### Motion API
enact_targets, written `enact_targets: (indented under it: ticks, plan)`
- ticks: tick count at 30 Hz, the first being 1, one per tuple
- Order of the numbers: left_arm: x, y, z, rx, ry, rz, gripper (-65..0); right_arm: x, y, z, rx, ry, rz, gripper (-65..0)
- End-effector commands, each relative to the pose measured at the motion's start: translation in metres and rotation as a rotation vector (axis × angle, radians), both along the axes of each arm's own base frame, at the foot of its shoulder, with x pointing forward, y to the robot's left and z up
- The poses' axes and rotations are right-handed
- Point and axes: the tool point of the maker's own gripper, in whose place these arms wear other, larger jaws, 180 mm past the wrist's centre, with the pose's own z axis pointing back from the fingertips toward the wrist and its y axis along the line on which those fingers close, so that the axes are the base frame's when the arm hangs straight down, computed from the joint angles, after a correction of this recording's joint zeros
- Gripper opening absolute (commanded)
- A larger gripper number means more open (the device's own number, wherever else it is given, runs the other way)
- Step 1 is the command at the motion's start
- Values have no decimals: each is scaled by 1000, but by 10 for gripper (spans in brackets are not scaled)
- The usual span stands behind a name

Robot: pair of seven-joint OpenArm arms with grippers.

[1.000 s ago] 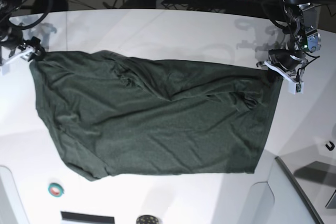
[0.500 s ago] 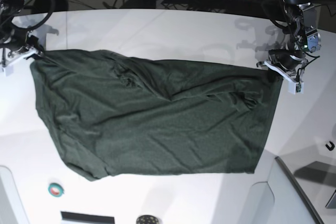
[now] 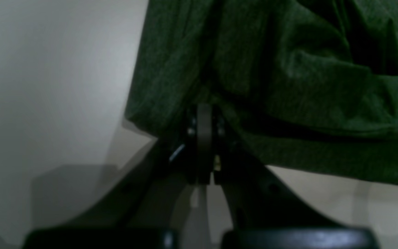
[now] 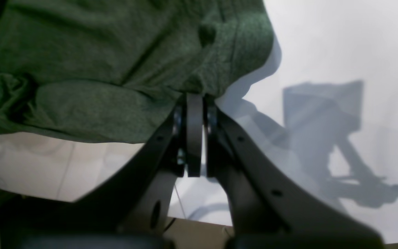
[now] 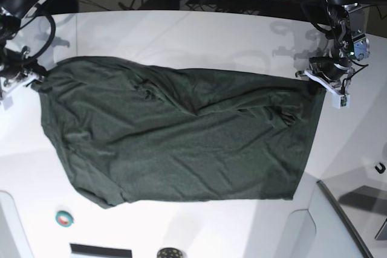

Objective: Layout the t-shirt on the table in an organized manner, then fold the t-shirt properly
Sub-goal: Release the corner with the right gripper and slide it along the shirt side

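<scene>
Both my grippers pinch the one t-shirt at opposite ends.

My left gripper [image 5: 315, 84] is clamped on the t-shirt [image 5: 181, 137] at one edge, and my right gripper [image 5: 37, 78] is clamped on the opposite corner. I count two grippers and one shirt, spread wrinkled across the table [image 5: 181, 34]. A small teal ring [image 5: 64, 217] lies beside the shirt's near hem. I can see both sets of fingertips in the wrist views.

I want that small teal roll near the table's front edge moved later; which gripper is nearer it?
Right. The right gripper grips the t-shirt on the teal roll's side; the left gripper is across the table.
</scene>
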Motion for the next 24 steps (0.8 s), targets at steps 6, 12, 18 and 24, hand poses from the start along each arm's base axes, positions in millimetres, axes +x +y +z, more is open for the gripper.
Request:
enact_targets:
  ticks: [6,12,18,24]
  plan:
    - [0,8,3,26,14,-2,-650,34,-15,25,27,-41,-150,-650]
    - [0,8,3,29,15,-3,-650,55,-38,40,137,-69,-430,-650]
    - [1,8,3,29,13,-5,-650,84,-18,20,324,4,-562,-650]
    - [-1,8,3,29,17,-4,-650,90,-15,15,359,31,-634,-570]
